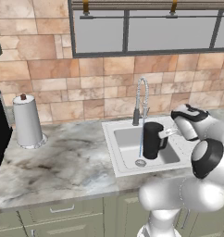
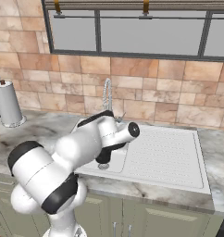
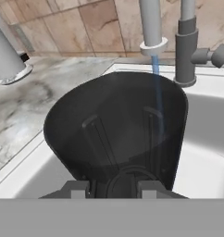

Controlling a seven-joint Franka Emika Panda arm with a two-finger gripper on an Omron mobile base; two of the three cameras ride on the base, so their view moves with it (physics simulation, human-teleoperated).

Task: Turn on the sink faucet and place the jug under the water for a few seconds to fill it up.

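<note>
Black jug [image 3: 115, 129] (base cut off)

The arm reaches forward over the sink, its gripper [image 1: 165, 134] level, jaws closed on the jug's [image 1: 152, 140] handle.

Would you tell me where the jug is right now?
The jug is held by the gripper over the sink, just right of the water falling from the sink faucet in the left base view.

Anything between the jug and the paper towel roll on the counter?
No. In the left base view the stretch from the jug, held in the sink, to the paper towel roll is just sink rim and bare marble counter.
</note>
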